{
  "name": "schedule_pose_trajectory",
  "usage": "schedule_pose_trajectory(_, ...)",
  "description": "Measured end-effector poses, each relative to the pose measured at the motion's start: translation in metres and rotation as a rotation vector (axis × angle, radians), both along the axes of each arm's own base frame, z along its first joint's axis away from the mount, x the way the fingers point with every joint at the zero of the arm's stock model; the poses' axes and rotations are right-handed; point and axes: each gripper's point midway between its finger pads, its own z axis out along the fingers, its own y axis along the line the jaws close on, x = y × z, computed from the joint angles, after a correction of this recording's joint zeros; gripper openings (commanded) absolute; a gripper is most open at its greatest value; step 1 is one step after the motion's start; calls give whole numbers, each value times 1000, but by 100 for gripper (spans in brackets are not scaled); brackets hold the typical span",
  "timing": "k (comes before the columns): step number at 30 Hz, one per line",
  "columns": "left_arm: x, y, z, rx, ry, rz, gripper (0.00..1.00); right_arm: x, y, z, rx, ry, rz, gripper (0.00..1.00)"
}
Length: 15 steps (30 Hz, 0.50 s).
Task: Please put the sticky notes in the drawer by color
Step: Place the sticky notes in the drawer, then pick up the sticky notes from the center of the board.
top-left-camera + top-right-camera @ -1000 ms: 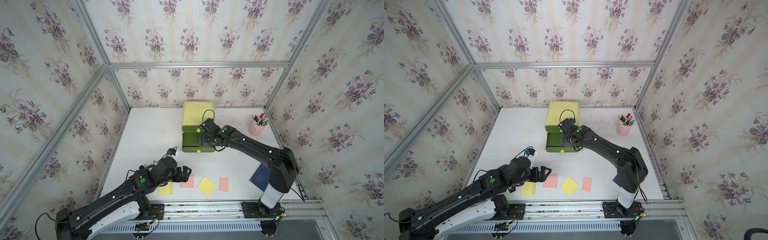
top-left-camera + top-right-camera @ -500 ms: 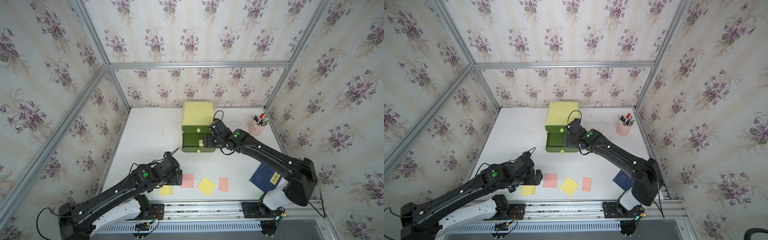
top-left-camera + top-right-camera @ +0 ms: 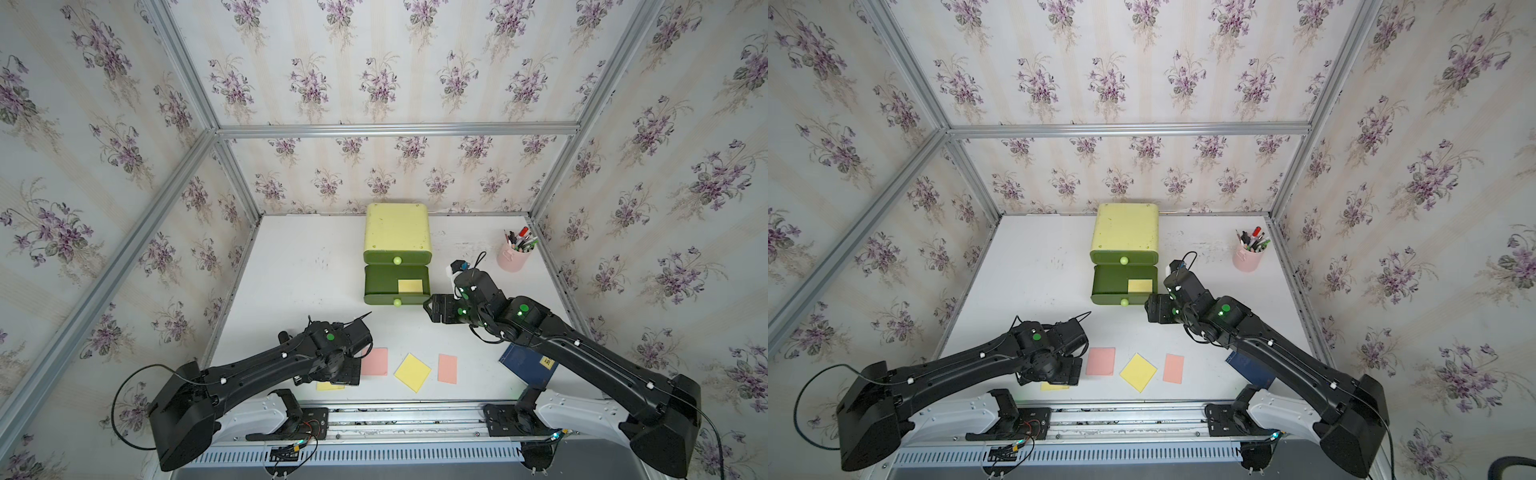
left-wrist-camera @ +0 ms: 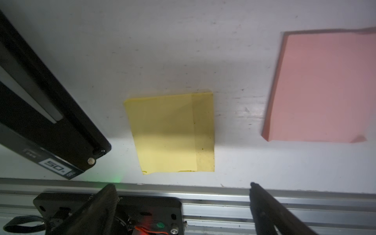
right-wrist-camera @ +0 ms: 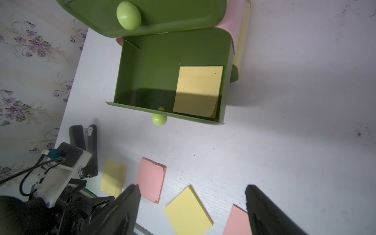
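Top views both showed us the drawer (image 3: 374, 286) pulled open, a yellow note (image 3: 410, 286) inside; the right gripper (image 3: 430, 308) stood just beside its front corner.

Left wrist: we found the left gripper (image 4: 181, 185) spread wide and empty, a second yellow note (image 4: 171, 132) lying flat just beyond its fingertips.

Right wrist: we saw the jaws apart, holding nothing.

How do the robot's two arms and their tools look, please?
The left arm and right arm are glossy black, with rounded links, green round marks and white bases. A black cable loops by the left arm's base. The left tool and right tool each have two dark, tapered fingers.
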Motion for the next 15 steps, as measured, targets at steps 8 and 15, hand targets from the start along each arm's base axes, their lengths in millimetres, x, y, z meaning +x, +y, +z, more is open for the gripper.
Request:
schedule_pose_trajectory(8, 4, 10, -27, -29, 22, 43, 100, -3, -1, -23, -3, 27, 8, 85)
schedule_pose_trajectory(15, 6, -2, -40, -46, 72, 6, 93, -5, -5, -28, 8, 27, -2, 85)
